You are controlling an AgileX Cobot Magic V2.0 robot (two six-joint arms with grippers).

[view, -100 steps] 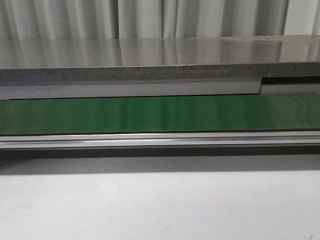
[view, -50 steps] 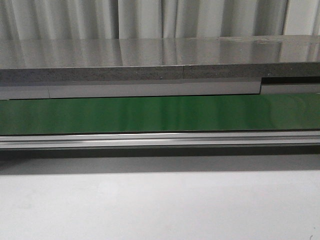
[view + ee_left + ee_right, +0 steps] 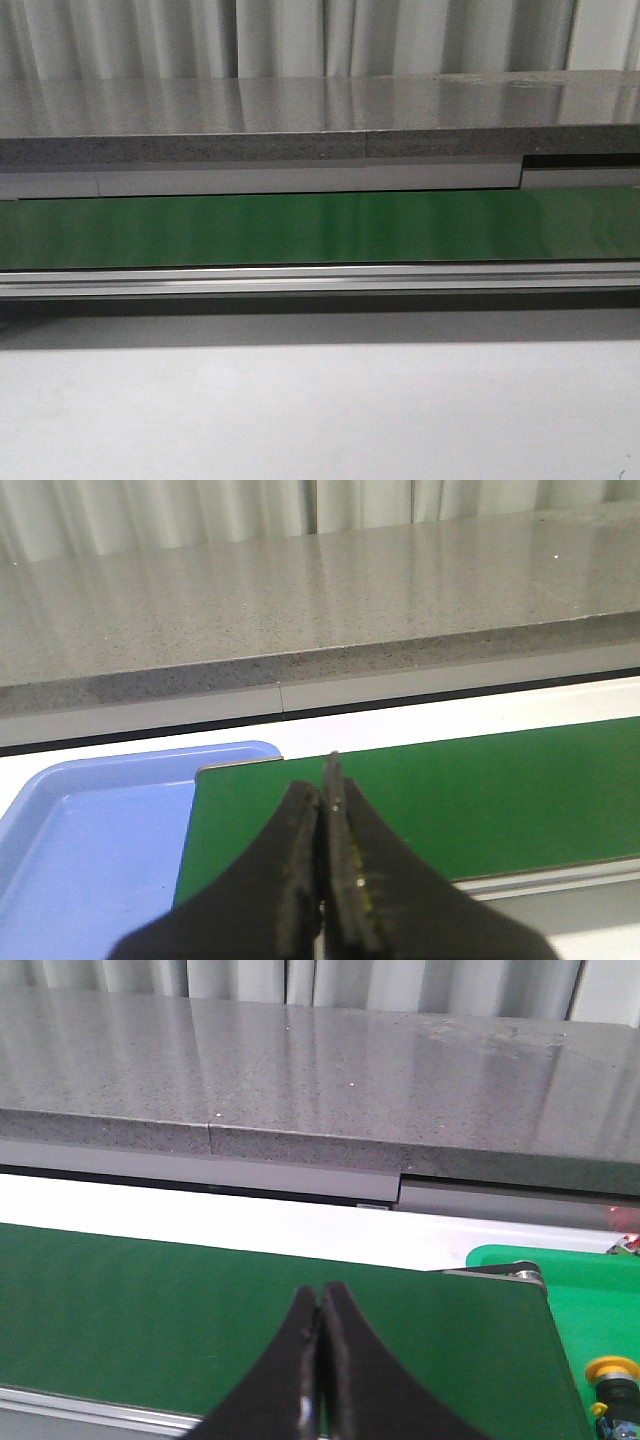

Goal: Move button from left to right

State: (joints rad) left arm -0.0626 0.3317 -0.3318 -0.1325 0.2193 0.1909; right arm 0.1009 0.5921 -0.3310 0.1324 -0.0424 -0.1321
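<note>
In the front view the green conveyor belt (image 3: 320,230) ran bare across the frame behind the white tabletop (image 3: 320,410); no arm and no button showed there, and nothing differed from the frames of the second before.

In the left wrist view the left end effector (image 3: 326,790) was closed with its tips together and held nothing, poised above the belt's end just beside a blue tray (image 3: 90,830) with nothing visible in it.

In the right wrist view the right end effector (image 3: 320,1315) was likewise pinched closed and empty. The button (image 3: 612,1378) sat at the frame's edge in a green tray (image 3: 590,1270) past the belt's end. Judged from that, it already lay on the right side.
</note>
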